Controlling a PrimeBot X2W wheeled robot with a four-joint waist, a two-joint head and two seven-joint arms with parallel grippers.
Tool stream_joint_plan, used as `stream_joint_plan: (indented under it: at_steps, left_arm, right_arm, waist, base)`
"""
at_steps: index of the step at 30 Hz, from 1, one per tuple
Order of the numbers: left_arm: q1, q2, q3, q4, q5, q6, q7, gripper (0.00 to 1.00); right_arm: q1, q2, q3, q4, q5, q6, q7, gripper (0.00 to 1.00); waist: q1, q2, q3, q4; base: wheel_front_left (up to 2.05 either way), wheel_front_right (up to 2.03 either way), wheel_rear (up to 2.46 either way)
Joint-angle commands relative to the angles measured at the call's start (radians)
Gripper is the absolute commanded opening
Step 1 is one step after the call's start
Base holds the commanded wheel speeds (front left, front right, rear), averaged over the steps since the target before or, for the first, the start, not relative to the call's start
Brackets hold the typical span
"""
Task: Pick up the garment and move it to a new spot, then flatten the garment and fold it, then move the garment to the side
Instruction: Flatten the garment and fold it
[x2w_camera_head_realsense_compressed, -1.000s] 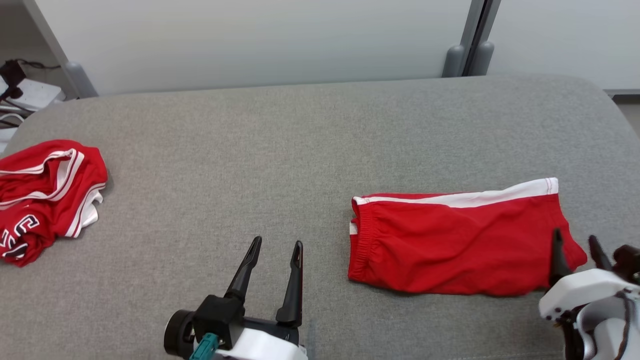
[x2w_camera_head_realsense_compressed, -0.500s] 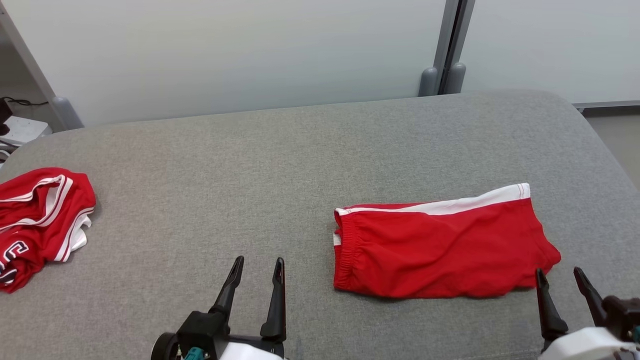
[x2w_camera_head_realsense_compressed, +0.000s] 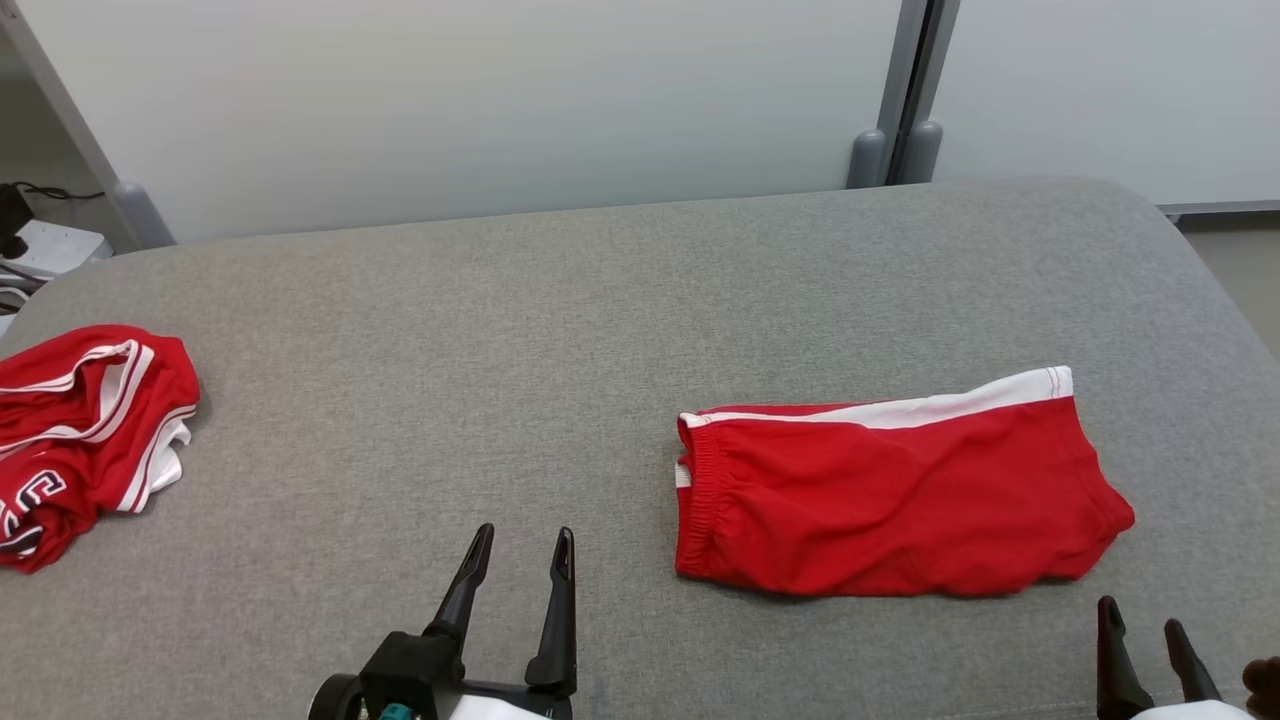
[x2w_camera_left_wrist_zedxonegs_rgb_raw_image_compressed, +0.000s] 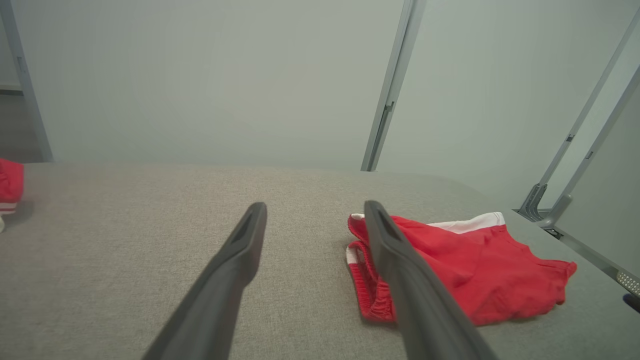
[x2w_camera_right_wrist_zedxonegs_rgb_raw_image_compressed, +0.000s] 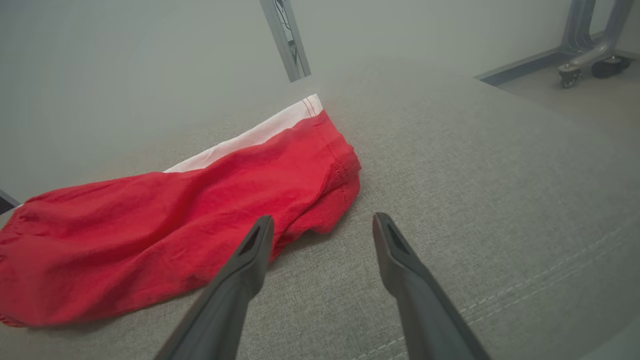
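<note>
The garment (x2w_camera_head_realsense_compressed: 890, 500), red shorts with a white stripe, lies folded flat on the right half of the grey cushion (x2w_camera_head_realsense_compressed: 560, 330). It shows as well in the left wrist view (x2w_camera_left_wrist_zedxonegs_rgb_raw_image_compressed: 475, 270) and the right wrist view (x2w_camera_right_wrist_zedxonegs_rgb_raw_image_compressed: 165, 220). My left gripper (x2w_camera_head_realsense_compressed: 525, 540) stands open near the front edge, left of the shorts' waistband, holding nothing. At the lower right corner my right gripper (x2w_camera_head_realsense_compressed: 1140, 612) is open and empty, just in front of the shorts' right leg hem. Its fingers (x2w_camera_right_wrist_zedxonegs_rgb_raw_image_compressed: 250, 250) sit apart from the cloth.
A second red garment (x2w_camera_head_realsense_compressed: 85, 430) with white trim and lettering lies crumpled at the cushion's left edge. Grey partition panels with metal posts (x2w_camera_head_realsense_compressed: 895, 140) stand behind the cushion. Cables and a white box (x2w_camera_head_realsense_compressed: 40, 245) sit on the floor at the far left.
My right gripper has drawn back off the shorts' right end toward the front edge, open throughout. The left gripper has pulled back a little. The head camera has shifted.
</note>
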Motion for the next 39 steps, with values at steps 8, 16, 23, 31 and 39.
stream_joint_plan:
  at_steps: [8, 16, 23, 31, 39]
  left_arm:
    - [-0.042, -0.001, 0.01, -0.007, 0.017, -0.015, -0.009, 1.0]
    - [-0.059, -0.001, -0.004, 0.003, 0.016, -0.02, -0.009, 1.0]
    - [-0.076, -0.001, -0.01, 0.004, 0.019, -0.02, -0.009, 1.0]
    - [-0.083, -0.001, -0.012, 0.008, 0.017, -0.02, -0.009, 1.0]
    - [-0.072, -0.001, -0.006, 0.01, 0.008, -0.016, -0.009, 1.0]
  right_arm:
    - [-0.232, -0.002, -0.037, 0.274, 0.322, 0.0, 0.027, 1.0]
    - [-0.377, -0.035, -0.078, 0.487, 0.427, 0.0, 0.021, 1.0]
    - [-0.471, -0.058, -0.104, 0.637, 0.471, 0.0, 0.028, 0.58]
    - [-0.518, -0.067, -0.087, 0.689, 0.488, 0.0, 0.025, 0.0]
    - [-0.483, -0.04, -0.015, 0.579, 0.506, 0.0, 0.004, 0.0]
  waist:
    - [0.0, 0.0, 0.02, 0.046]
    - [0.0, 0.0, 0.042, 0.086]
    - [0.0, 0.0, 0.062, 0.115]
    - [0.0, 0.0, 0.063, 0.135]
    - [0.0, 0.0, 0.033, 0.147]
  base:
    - [0.0, 0.0, 0.0]
    - [0.0, 0.0, 0.0]
    - [0.0, 0.0, 0.0]
    - [0.0, 0.0, 0.0]
    - [0.0, 0.0, 0.0]
